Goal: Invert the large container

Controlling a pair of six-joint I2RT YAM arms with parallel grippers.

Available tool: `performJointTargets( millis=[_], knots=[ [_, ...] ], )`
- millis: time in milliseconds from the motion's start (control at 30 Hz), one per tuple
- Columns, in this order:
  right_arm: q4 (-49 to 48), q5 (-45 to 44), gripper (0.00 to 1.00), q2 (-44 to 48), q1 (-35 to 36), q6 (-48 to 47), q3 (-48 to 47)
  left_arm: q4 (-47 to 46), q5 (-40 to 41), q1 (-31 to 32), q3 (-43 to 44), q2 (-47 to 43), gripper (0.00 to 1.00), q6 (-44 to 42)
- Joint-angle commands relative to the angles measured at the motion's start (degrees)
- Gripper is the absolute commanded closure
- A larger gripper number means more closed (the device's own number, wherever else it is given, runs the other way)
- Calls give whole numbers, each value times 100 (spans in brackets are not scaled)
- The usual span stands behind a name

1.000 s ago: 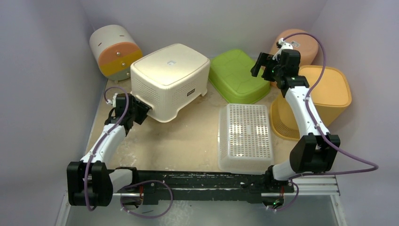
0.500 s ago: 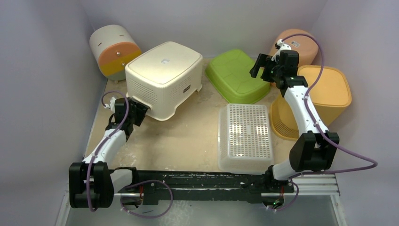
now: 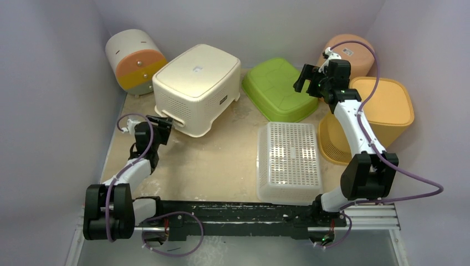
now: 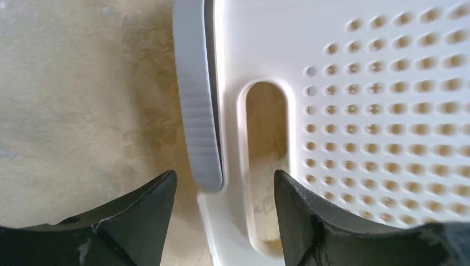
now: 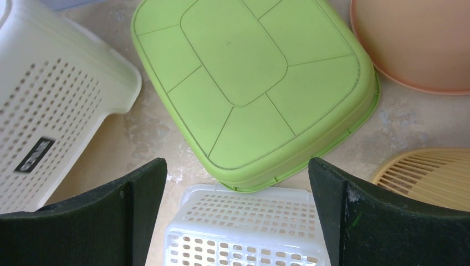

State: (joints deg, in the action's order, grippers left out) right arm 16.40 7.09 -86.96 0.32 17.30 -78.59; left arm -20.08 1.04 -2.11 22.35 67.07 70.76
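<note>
The large cream perforated container [image 3: 197,83] rests bottom-up at the back left of the table. My left gripper [image 3: 165,123] sits low at its near-left corner, open. In the left wrist view the left gripper [image 4: 224,177] has the container's edge and grey ribbed handle [image 4: 197,111] between its fingers, with a gap on both sides. The slotted, perforated wall [image 4: 360,111] fills the right of that view. My right gripper [image 3: 308,77] hangs open and raised at the back right. The right gripper [image 5: 237,163] holds nothing.
A green basin [image 3: 277,88] lies upside down beside the container. A clear perforated basket [image 3: 289,160] sits in front of it. A yellow basket [image 3: 382,113], a peach tub [image 3: 349,52] and an orange-faced cylinder [image 3: 134,61] stand by the walls.
The left jaws have widened and drawn back a little. The cream container has shifted toward the back and settled flat. The right arm has barely moved.
</note>
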Motion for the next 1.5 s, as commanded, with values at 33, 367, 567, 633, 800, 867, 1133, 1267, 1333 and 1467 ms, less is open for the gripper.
performJointTargets(
  millis=[33,367,567,633,800,867,1133,1267,1333,1467],
  knots=[
    [-85,60,0,67,-23,-42,-64,-1684,-242,-136,-14,-235,37,479],
    [-113,-28,0,65,-23,-86,-43,-1216,-307,-206,63,-406,37,471],
    [-80,-156,0,139,6,-216,-47,1303,-462,-202,1156,-215,36,-740],
    [-53,-147,0,148,64,-226,-66,2257,-502,-202,1697,-98,36,-1351],
    [25,-206,0,145,304,-266,-245,4281,-206,-189,2885,-57,36,-2597],
    [54,-392,0,129,496,-369,-358,4697,-52,-157,3183,-179,36,-2809],
    [432,-478,0,-299,1694,-729,-1472,4949,903,859,4530,-85,35,-3243],
    [733,-782,0,-752,2430,-1107,-2222,5348,1113,1422,5973,954,34,-3765],
    [794,-941,0,-957,2696,-1275,-2487,5404,1112,1606,6529,1360,34,-3981],
    [719,-986,0,-1079,2762,-1208,-2588,5449,1367,1787,7137,1795,33,-4341]
  ],
)
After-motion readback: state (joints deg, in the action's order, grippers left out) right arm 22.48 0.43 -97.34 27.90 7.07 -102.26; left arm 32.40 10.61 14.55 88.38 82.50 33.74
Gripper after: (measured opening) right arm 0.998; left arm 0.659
